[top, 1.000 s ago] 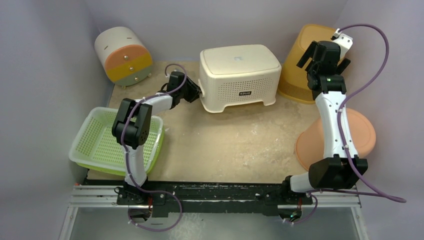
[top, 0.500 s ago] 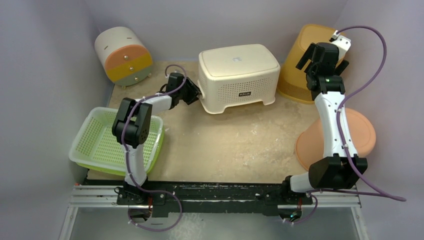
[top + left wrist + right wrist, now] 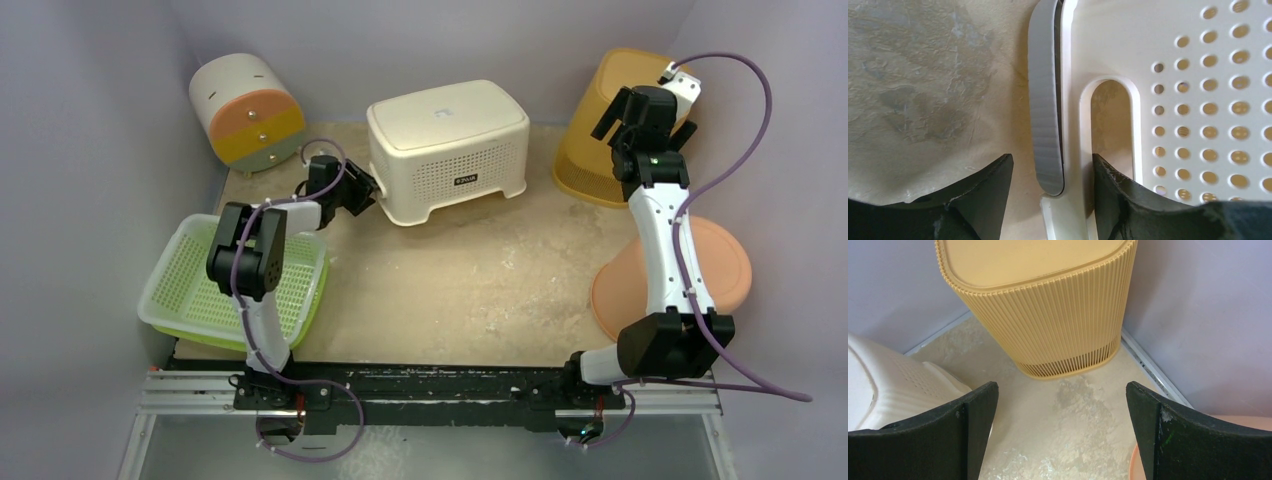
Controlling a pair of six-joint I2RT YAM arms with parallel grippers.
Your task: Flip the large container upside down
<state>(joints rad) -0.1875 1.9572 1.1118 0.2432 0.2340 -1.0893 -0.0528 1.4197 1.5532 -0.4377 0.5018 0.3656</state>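
**Container** (image 3: 448, 140): one, white, perforated; sits closed face up at the back of the table (image 3: 470, 290), a little left of centre.

**Arms:** two, each with one gripper.

**Left gripper** (image 3: 1051, 161): meets the container at its lower left corner. Straddles the rim with parted fingers, one against the white wall beside a slot, the other just clear of a grey strip; not clamped.

**Right gripper** (image 3: 1060, 390): hangs spread wide, holding nothing, above the back right corner, over a ribbed tan bin (image 3: 585, 150).

**Bin:** one, closed end up, apart from the container.

**Other items, one each:**
- Round drum (image 3: 245, 110) with orange, yellow and grey bands, back left.
- Green mesh basket (image 3: 185, 285), near left, partly under the left arm.
- Pink basin (image 3: 725, 265), near right, behind the right arm.
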